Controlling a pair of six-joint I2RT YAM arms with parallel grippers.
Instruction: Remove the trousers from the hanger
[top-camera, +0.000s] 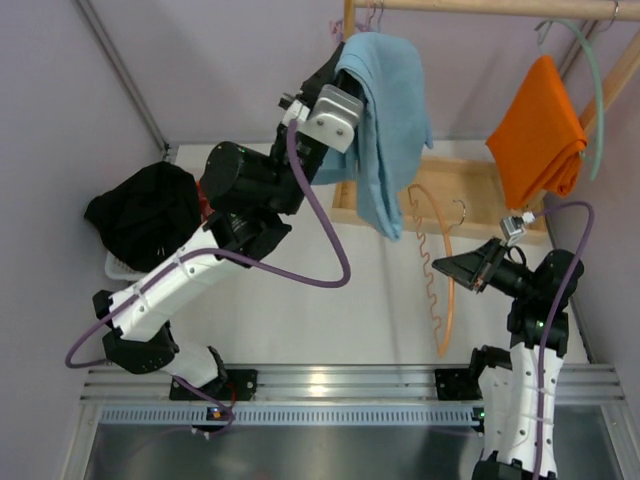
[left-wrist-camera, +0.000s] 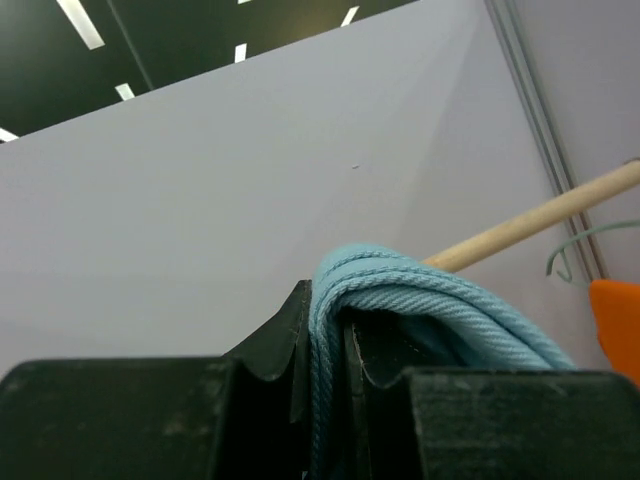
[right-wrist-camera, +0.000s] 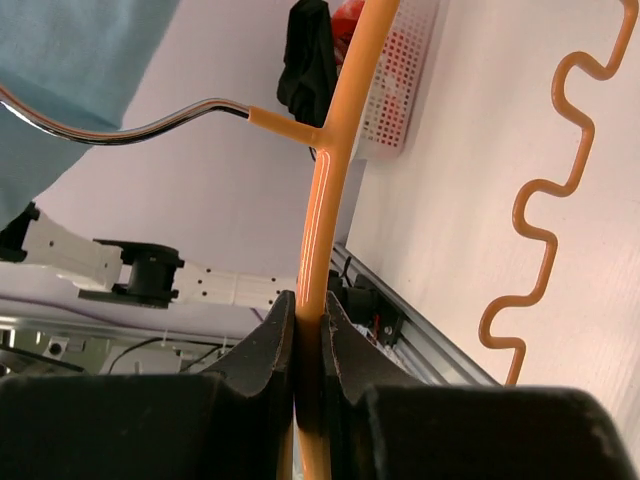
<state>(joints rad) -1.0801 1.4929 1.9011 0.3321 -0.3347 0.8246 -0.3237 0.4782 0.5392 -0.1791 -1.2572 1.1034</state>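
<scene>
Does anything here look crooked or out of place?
Yes. The orange hanger is off the wooden rail, gripped bare and askew by the right tool. The light blue trousers hang bunched from the left tool, not from any hanger.

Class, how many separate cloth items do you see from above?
4: light blue trousers hanging top centre, orange garment hanging top right, black heap and red cloth at left. Others may be hidden.
</scene>
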